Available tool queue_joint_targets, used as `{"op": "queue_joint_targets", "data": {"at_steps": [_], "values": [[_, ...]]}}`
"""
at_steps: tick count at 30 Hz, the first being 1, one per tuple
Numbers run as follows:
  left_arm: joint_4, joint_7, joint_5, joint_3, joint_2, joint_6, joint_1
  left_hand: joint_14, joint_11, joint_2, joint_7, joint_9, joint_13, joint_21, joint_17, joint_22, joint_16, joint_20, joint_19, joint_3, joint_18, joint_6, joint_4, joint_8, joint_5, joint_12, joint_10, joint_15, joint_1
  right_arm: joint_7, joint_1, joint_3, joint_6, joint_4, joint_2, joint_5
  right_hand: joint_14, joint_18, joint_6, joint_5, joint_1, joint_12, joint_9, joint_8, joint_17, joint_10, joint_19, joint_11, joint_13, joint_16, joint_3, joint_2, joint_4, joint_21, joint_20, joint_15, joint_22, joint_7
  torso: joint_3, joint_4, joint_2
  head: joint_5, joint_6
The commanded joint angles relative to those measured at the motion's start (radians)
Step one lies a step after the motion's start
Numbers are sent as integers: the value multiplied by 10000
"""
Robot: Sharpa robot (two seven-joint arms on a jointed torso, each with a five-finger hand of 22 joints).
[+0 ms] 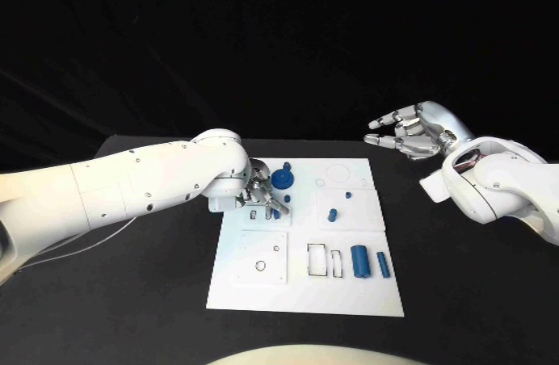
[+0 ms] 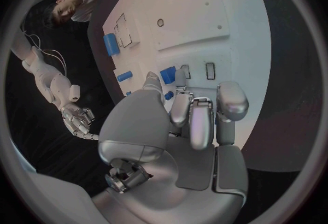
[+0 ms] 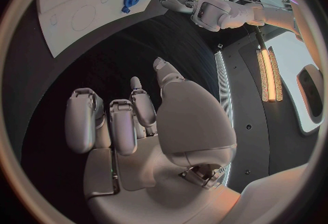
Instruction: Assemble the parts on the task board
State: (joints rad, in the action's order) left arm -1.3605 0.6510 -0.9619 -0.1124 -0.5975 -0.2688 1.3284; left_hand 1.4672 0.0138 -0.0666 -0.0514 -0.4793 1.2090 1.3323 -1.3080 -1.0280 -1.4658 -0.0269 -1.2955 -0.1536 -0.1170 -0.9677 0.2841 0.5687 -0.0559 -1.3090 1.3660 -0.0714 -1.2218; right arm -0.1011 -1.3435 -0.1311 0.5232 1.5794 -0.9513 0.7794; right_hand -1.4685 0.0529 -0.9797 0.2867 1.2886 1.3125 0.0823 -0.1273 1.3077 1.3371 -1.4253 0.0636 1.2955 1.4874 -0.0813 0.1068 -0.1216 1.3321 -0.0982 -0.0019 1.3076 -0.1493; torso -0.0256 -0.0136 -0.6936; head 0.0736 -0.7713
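On the black table [image 1: 152,300] lies the flat white task board [image 1: 305,288]. Your left hand [image 1: 261,195] reaches over its far-left part, near small blue parts [image 1: 281,178]; I cannot tell if it holds one. Your right hand [image 1: 410,132] waits far right, fingers apart, holding nothing.

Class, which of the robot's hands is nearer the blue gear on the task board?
Left. The left hand is over the board beside the blue gear; the right hand hovers off the board, beyond its far right corner.
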Motion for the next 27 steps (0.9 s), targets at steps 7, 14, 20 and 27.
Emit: {"op": "queue_joint_targets", "data": {"at_steps": [7,14,20,27], "values": [[-44,36,207,0,-30,-69,-3,612,52,-207,6,-121,-35,74,-974,-34,-24,-21,52,276,117,136,-34,108,19,57,-51,-58,-435,69,3,4,-143,-39,25,136,-652,109,22,156,-40,-27,15,-81,1203,-29,71,12,-3,-63,65,-42,6,-66,-13,-65,944,13,6,-7,-8,3,-12],[-57,36,289,1,-39,-29,-3,613,73,-417,28,-235,-42,92,-977,-47,-20,-16,83,717,114,239,-88,134,12,75,-62,-76,-908,88,8,2,-179,-87,54,140,-655,108,39,316,2,-26,13,-109,1201,-22,63,8,-10,-71,100,-65,5,-81,-6,-71,942,15,5,1,-6,0,-19],[-52,37,339,2,-47,-20,-3,613,75,-486,28,-261,-44,104,-980,-66,-21,-13,81,842,116,258,-46,136,14,79,-63,-77,-961,105,12,1,-216,-99,62,143,-656,108,42,344,8,-28,13,-114,1204,-23,62,7,-13,-70,107,-66,4,-84,-5,-71,942,15,4,-1,-10,-8,-21],[-37,39,371,2,-50,-38,-2,614,59,-438,7,-288,-46,112,-980,-76,-20,-13,84,861,118,268,49,139,19,83,-63,-67,-832,124,14,0,-242,-101,62,160,-655,109,43,367,9,-25,13,-119,1200,-20,62,7,-12,-74,114,-67,2,-88,-5,-72,941,15,5,0,-8,-4,-22]]}}
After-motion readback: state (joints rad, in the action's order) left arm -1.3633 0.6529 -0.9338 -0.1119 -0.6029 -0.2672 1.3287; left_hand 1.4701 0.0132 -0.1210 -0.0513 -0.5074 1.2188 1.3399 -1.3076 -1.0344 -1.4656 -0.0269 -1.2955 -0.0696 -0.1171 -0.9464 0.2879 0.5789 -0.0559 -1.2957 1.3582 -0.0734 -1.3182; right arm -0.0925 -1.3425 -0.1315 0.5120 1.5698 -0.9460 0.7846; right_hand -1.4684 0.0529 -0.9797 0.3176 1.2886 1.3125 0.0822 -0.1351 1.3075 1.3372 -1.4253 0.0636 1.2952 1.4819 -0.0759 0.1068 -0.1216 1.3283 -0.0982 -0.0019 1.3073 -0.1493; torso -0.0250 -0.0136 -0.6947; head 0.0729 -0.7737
